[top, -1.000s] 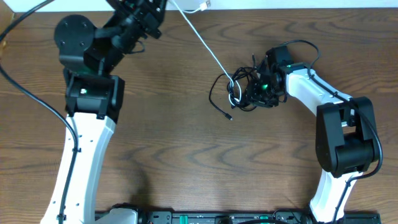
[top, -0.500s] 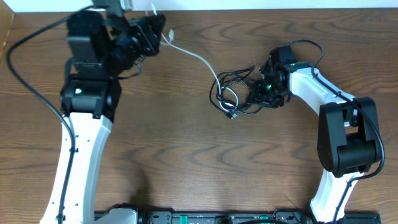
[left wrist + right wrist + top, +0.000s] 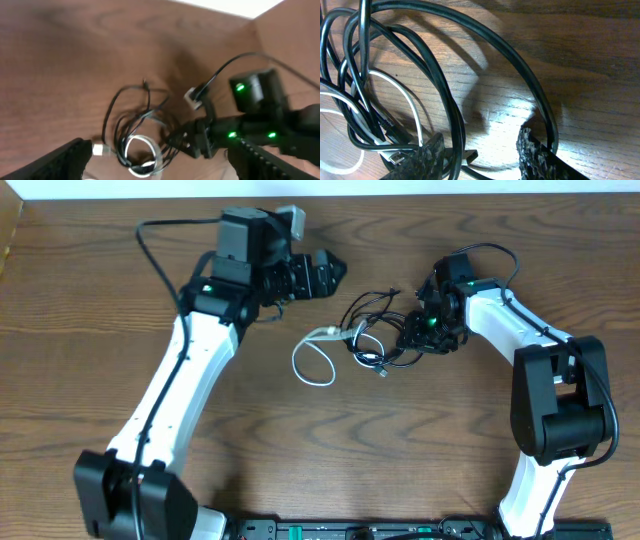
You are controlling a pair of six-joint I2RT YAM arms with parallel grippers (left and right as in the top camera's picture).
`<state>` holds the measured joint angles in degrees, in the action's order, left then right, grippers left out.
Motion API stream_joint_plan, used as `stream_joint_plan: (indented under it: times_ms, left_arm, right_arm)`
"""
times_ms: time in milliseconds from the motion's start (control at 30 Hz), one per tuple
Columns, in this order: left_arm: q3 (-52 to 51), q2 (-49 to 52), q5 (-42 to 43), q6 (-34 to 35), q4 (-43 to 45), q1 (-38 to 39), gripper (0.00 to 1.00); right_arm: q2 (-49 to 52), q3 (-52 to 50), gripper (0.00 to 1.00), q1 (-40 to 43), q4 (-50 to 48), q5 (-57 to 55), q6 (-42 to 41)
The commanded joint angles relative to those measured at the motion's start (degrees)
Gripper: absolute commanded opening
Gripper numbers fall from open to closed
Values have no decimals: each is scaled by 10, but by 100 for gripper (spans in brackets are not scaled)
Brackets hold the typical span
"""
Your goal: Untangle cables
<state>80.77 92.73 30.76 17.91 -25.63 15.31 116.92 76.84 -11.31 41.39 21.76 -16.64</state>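
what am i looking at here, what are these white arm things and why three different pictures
Two robot arms work at a wooden table. One picture looks down from above; the other two come from a camera on each wrist. The left gripper is open and holds nothing. The white cable lies loose on the wood, partly mixed into the tangled black cable. The right gripper sits in that tangle, fingers apart with black strands between them; whether it truly grips them is unclear.
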Motion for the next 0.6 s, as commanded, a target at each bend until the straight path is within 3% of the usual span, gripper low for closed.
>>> stream_joint_plan:
  times_ms: [0, 367, 567]
  left_arm:
    - [9, 8, -30, -9, -34, 0, 94]
    - [-7, 8, -45, -6, -182, 46, 91]
    - [-59, 8, -63, 56, -191, 96, 88]
  right_arm:
    - [10, -10, 46, 5, 8, -43, 12]
    - [10, -10, 48, 5, 7, -43, 16]
    - [10, -10, 48, 5, 9, -43, 22]
